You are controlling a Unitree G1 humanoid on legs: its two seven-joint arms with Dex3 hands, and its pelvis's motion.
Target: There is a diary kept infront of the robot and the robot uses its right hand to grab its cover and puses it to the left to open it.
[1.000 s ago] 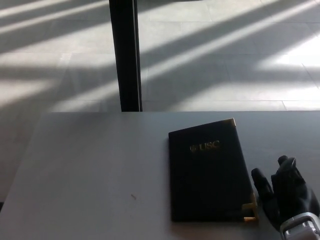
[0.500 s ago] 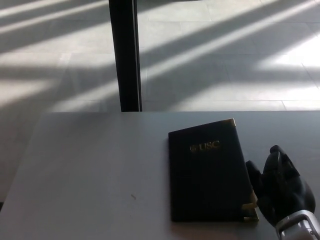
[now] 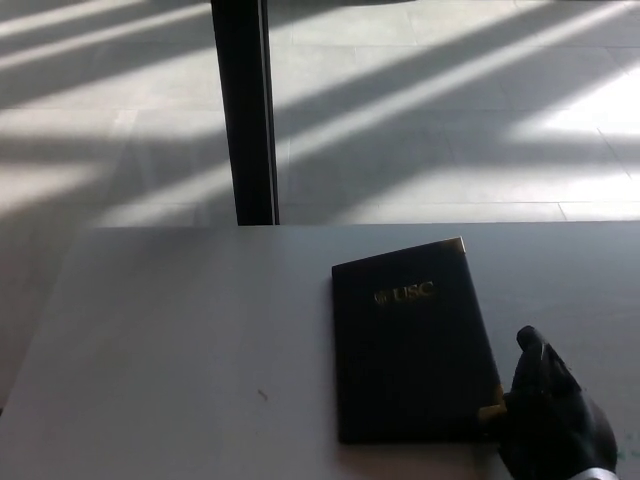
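Flat black rectangular diary [image 3: 412,345], gold corners, right hand [image 3: 548,420]

Black diary [image 3: 412,345] w/ gold "USC", closed, flat, slightly rotated.

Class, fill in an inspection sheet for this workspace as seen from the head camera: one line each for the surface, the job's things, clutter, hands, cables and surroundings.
Surface: grey table, mostly in shade, with one small dark mark near the front.
Job's things: dark diary lying flat and closed, gold "USC" lettering on the cover, gold corner pieces on its right edge.
Clutter: nothing seen.
Hands: right hand at the diary's lower right corner, by the cover edge; grip unclear. Left hand not in view.
Cables: nothing seen.
Surroundings: tiled floor striped with sunlight; dark vertical post beyond the table's far edge.
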